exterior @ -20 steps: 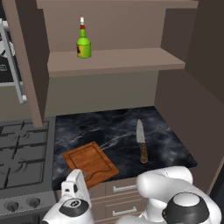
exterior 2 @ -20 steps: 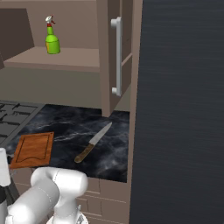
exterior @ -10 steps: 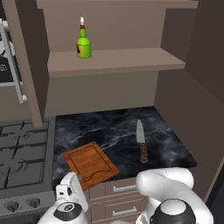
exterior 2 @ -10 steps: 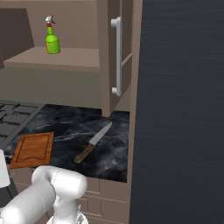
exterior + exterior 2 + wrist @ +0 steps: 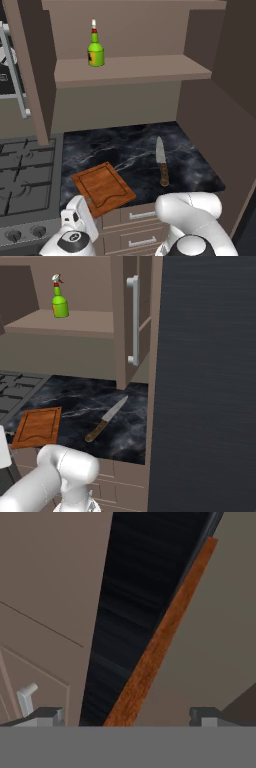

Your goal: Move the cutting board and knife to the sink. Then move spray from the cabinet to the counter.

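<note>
The reddish-brown cutting board (image 5: 102, 187) lies flat at the counter's (image 5: 130, 145) front left, its near corner over the edge. To its right rests the knife (image 5: 161, 167), blade pointing away from me; it also shows in the right base view, knife (image 5: 106, 419) beside cutting board (image 5: 37, 427). The green spray (image 5: 95, 50) stands on the open cabinet's shelf (image 5: 135, 67). My gripper (image 5: 80, 214) hangs low in front of the counter, just below the board's near corner. In the hand view the gripper (image 5: 125, 717) is open, its fingertips (image 5: 47, 714) far apart, and the board's edge (image 5: 160, 642) runs ahead. The sink is out of view.
A gas stove (image 5: 22, 172) adjoins the counter on the left. Brown drawers with silver handles (image 5: 137, 215) sit below the counter. The open cabinet door (image 5: 132, 321) and a dark tall panel (image 5: 205, 381) close the right side.
The hand and the arm's elbow have sunk slightly and drifted left in front of the counter. Board, knife and spray have not moved.
</note>
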Robot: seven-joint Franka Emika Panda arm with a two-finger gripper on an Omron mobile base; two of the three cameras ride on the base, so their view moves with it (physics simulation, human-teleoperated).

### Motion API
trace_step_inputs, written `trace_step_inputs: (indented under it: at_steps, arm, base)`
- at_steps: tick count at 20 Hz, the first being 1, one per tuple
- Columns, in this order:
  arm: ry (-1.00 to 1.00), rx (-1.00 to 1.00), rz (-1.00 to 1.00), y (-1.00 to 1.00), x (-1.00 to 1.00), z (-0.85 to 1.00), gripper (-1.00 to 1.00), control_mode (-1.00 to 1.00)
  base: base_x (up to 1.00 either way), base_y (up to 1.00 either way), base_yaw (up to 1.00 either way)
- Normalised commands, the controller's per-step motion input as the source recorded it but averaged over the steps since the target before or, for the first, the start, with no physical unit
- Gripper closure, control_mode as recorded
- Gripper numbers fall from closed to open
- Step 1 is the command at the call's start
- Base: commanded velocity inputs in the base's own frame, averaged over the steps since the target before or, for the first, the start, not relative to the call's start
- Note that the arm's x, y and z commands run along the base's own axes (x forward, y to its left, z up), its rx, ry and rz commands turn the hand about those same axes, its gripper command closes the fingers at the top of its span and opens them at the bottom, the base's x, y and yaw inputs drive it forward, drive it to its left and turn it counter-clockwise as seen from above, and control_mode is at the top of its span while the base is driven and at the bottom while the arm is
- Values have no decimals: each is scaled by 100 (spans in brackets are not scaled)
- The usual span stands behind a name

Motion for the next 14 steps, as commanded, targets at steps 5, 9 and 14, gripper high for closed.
trace_step_inputs:
  at_steps: [5, 9, 14]
  arm:
    - [0, -2, 0, 0, 3, 0, -100, -100]
    - [0, -1, 0, 0, 8, 0, -100, -100]
    - [0, 0, 0, 0, 7, 0, -100, -100]
  base:
    - [0, 0, 0]
    - [0, 0, 0]
    - [0, 0, 0]
